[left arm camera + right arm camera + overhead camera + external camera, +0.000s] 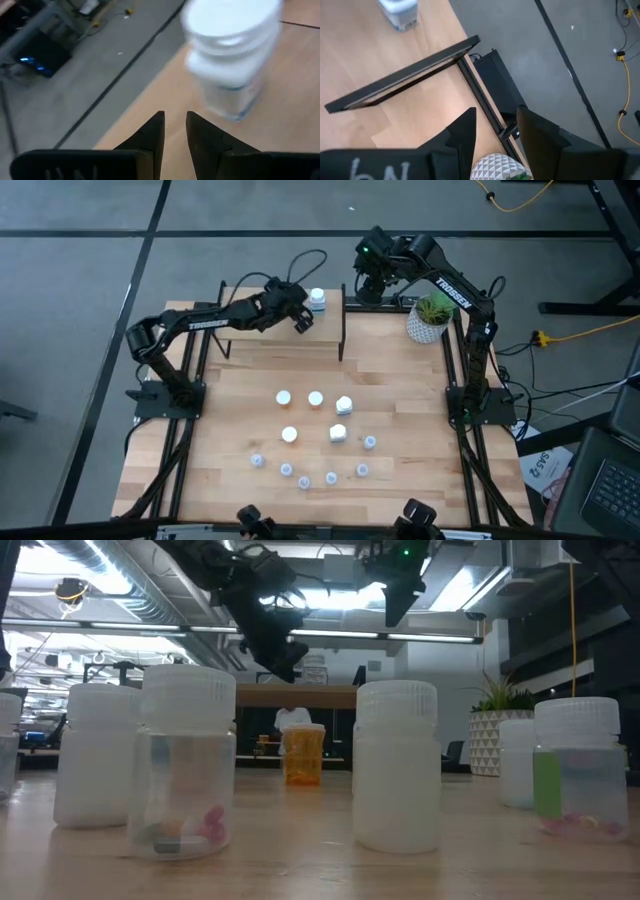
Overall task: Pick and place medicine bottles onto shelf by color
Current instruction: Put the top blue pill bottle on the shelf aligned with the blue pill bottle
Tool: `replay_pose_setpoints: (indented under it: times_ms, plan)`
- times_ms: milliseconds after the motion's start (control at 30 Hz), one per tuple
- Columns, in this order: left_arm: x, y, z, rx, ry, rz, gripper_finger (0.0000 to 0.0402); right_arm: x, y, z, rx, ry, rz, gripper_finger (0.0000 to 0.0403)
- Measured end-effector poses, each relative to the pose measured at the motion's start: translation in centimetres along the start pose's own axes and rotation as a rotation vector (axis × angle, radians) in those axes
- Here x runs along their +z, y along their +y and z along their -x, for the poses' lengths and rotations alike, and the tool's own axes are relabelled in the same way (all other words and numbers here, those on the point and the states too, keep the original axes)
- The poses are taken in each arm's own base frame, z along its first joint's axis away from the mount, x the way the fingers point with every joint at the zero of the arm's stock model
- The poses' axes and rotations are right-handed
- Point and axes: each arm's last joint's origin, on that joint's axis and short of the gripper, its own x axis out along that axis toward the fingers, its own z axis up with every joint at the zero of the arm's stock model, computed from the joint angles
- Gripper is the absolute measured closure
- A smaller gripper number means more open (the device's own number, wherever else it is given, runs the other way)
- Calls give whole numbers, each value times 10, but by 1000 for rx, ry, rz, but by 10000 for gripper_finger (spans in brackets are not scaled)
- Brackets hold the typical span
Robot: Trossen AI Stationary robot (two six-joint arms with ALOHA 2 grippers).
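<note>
One pale-blue bottle with a white cap (318, 300) (230, 55) stands upright on its base near the far right corner of the shelf (270, 340). My left gripper (302, 323) (175, 116) hovers over the shelf just short of this bottle, its fingers a narrow gap apart with nothing between them. My right gripper (372, 280) (497, 112) hangs open and empty just past the shelf's far right end. On the table in front of the shelf stand orange bottles (283, 397), white ones (343, 405) and several pale-blue vials (304, 480).
A white pot with a green plant (430, 320) stands at the table's far right, right of the shelf and below my right forearm. The shelf's left half is bare wood. Black frame rails run along both table sides.
</note>
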Motion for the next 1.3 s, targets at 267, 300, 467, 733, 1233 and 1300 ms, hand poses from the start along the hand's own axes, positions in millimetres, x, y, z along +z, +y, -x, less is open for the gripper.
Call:
replay_pose_setpoints:
  times_ms: [267,300,467,733,1233,1300]
  plan:
    - [18,19,85,-36,1,6,328,-10,11,1,330,48,13,258]
    - [19,21,99,-51,-1,10,328,-10,16,3,409,37,18,258]
    - [5,29,163,-135,17,4,328,-13,48,17,743,-17,135,258]
    - [-31,42,230,-354,95,-1,328,-44,122,14,749,174,294,258]
    - [-40,34,260,-488,30,-73,328,-78,223,-20,495,86,538,258]
    - [-39,33,259,-484,27,-72,328,-77,226,-19,481,52,548,258]
